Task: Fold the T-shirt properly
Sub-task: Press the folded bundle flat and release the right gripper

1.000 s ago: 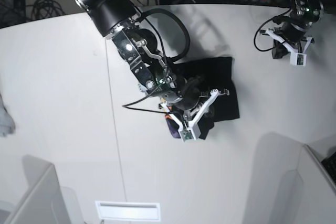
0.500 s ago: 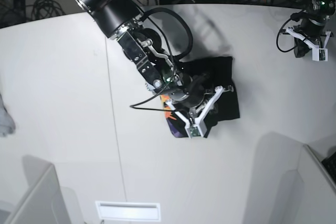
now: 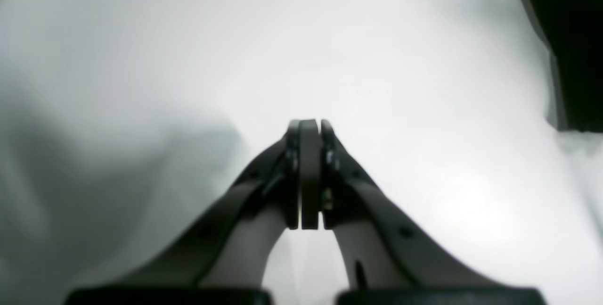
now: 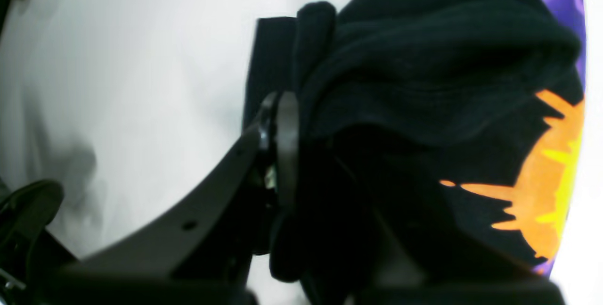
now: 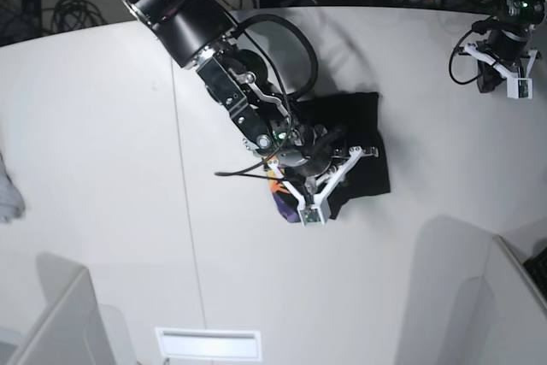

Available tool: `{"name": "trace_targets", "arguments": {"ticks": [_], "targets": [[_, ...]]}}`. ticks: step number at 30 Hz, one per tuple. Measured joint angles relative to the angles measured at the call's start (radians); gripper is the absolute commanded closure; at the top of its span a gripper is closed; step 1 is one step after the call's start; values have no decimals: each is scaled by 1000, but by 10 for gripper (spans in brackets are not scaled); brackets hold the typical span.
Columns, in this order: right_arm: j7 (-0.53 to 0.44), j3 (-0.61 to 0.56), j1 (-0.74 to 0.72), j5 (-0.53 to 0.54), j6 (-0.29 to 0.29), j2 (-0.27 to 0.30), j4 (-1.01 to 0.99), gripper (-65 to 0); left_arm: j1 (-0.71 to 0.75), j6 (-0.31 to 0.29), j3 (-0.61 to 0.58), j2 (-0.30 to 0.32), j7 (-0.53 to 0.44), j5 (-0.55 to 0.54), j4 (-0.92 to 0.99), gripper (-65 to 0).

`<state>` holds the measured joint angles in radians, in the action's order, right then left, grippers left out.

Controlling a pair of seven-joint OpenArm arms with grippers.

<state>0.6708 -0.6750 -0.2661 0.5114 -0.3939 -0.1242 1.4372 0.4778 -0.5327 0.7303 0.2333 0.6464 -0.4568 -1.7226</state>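
The right tool is clamped on a bunched fold of the T-shirt, likely to drag that layer across; the shirt lies beneath and beside it on the counter, bare all around. Far right, well clear, the left tool hangs pressed together, empty.

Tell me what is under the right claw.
Under the right claw lies the bunched black T-shirt, pinched in it, purple and orange print showing at its edge, on the white table. The cloth hides the far finger.
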Motion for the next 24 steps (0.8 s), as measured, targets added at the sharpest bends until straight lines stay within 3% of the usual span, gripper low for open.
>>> {"name": "trace_targets", "arguments": {"ticks": [16,17,21,24], "targets": [[-3,0,-3,1,0,-1,-5,0,0,0,0,0,0,0,1,0],[-3,0,-5,1,0,-2,-15,-29,-1,0,0,0,1,0,1,0],[-4,0,-4,1,0,-3,-56,-321,-7,-1,2,-1,88,0,1,0],[-6,-1,-4,1,0,-3,-59,-389,-10,-19,4,0,82,-1,0,0]]}}
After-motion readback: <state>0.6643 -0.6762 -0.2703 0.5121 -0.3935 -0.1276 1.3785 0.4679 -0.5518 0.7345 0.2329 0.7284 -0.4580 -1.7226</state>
